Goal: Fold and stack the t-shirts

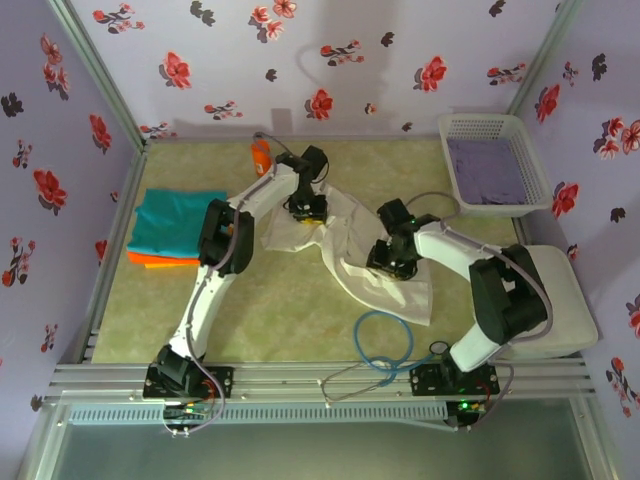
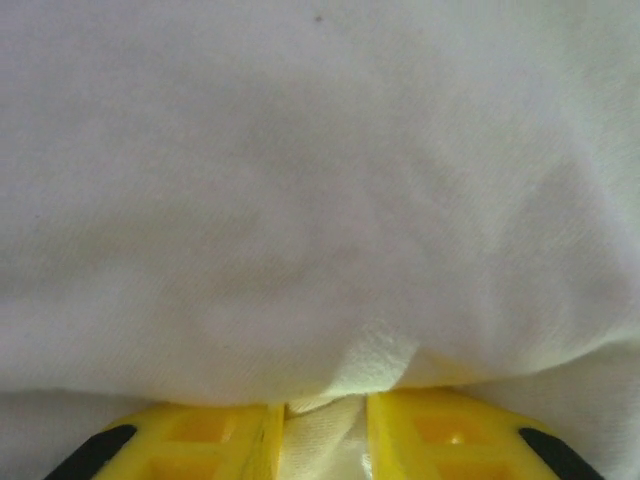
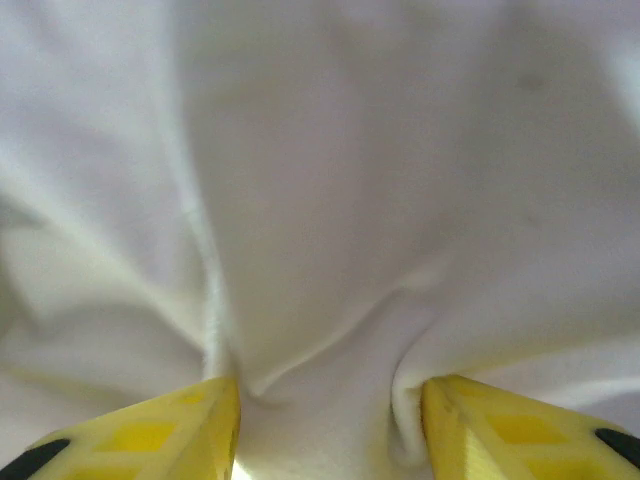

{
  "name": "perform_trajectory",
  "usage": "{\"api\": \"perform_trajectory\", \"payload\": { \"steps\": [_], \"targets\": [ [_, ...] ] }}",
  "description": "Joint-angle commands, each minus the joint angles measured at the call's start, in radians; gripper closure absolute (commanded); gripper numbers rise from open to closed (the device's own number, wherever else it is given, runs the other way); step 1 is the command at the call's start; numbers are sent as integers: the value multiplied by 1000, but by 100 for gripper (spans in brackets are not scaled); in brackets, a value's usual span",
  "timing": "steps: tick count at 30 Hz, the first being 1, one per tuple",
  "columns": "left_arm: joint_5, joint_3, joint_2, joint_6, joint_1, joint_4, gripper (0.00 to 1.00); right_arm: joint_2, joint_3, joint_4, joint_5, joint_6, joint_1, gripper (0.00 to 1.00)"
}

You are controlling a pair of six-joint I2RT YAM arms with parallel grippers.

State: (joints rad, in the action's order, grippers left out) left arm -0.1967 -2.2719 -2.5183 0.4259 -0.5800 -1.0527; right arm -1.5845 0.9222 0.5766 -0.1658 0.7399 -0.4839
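Observation:
The white t-shirt lies crumpled in the middle of the table, running from back left to front right. My left gripper is down on its back left part. In the left wrist view, that gripper has its yellow fingers close together, shut on a narrow fold of the white cloth. My right gripper is down on the shirt's front right part. Its jaws stand wider, half open and opening, with white cloth lying loose between them. Teal and orange t-shirts lie folded in a stack at the left.
An orange bottle stands at the back, near the left arm. A white basket holding purple cloth sits at the back right. A white pad lies at the right edge. A blue cable loop lies near the right arm's base.

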Motion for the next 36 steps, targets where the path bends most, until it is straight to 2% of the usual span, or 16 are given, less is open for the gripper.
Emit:
{"api": "perform_trajectory", "payload": {
  "steps": [1,6,11,14,18,24,29,32,36],
  "targets": [
    [-127,-89,-80,-52,-18,-48,72,46,-51,-118,-55,227,-109,48],
    [-171,-160,-132,-84,-43,-60,70,50,-99,-256,-68,400,-245,47],
    [-209,-199,-143,-122,-44,-23,67,10,-51,-284,-43,463,-331,47],
    [-219,-246,-153,-137,-42,-21,65,14,-44,-288,-11,479,-346,44],
    [-218,-289,-123,-160,-37,-78,59,80,21,-123,94,387,-313,39],
    [-206,-183,73,-180,-34,-69,51,176,150,70,246,190,-229,21],
    [-101,-81,243,-180,-34,-92,49,157,227,71,313,-47,-160,14],
    [6,55,374,-169,-32,-96,49,107,270,46,312,-168,-105,14],
    [87,397,605,-135,-27,42,48,-31,388,36,264,-280,-68,14]
  ]
}}
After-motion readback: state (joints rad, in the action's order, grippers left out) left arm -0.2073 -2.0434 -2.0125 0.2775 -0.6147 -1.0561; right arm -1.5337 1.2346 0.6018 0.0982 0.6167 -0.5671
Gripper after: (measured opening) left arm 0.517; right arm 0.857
